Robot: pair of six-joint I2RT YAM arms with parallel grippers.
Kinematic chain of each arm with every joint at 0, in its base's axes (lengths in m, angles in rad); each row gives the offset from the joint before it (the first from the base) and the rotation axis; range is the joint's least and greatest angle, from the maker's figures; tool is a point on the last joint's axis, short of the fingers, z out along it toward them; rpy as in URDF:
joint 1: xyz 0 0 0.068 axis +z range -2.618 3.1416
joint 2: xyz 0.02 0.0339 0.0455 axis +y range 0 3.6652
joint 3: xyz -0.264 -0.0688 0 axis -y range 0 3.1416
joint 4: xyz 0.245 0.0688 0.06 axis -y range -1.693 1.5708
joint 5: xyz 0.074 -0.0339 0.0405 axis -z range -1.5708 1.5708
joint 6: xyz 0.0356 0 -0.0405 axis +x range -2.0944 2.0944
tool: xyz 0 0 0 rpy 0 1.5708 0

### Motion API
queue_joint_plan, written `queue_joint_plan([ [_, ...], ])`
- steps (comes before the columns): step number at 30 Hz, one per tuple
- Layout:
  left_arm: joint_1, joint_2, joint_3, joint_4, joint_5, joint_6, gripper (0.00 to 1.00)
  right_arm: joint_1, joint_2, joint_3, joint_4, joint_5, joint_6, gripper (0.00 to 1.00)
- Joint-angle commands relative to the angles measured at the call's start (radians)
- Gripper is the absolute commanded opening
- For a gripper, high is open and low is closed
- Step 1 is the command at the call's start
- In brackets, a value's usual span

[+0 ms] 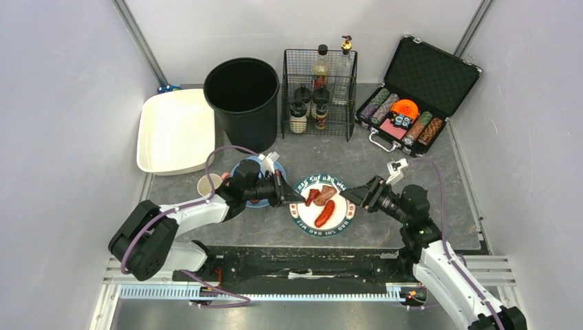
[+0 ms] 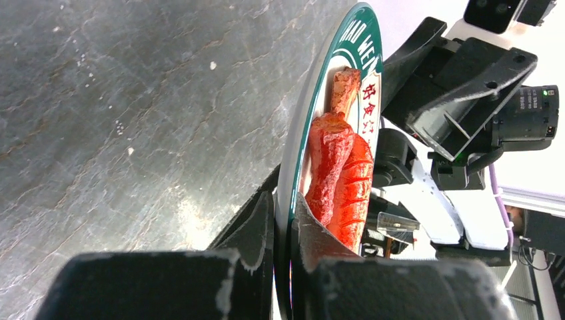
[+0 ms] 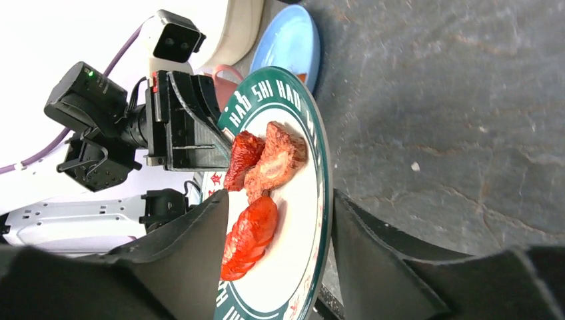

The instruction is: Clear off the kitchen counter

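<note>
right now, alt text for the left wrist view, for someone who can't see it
The left pincer grips the rim of a green-edged plate, seen edge-on, carrying red sausage and meat. The kitchen counter fills the left; the right arm sits beyond the plate.

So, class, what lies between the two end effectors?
A green-rimmed plate of sausage and meat, held by the left end effector, straddled by the right end effector; top view.

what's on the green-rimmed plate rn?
Three food pieces: a red sausage, a red drumstick-like piece and a brown meat chunk. The left hand clamps the green-rimmed plate, hiding that bit of rim.
</note>
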Motion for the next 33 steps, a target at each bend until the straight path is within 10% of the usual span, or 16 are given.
queue_joint_plan([
  [1,-0.001,-0.073,0.083,-0.006,0.051,-0.048,0.02,0.003,-0.031,0.127,-0.093,0.021,-0.098,0.61],
  [33,0.297,-0.155,0.653,-0.549,0.129,-0.04,0.02,-0.002,-0.129,0.432,-0.43,0.425,-0.19,0.72],
])
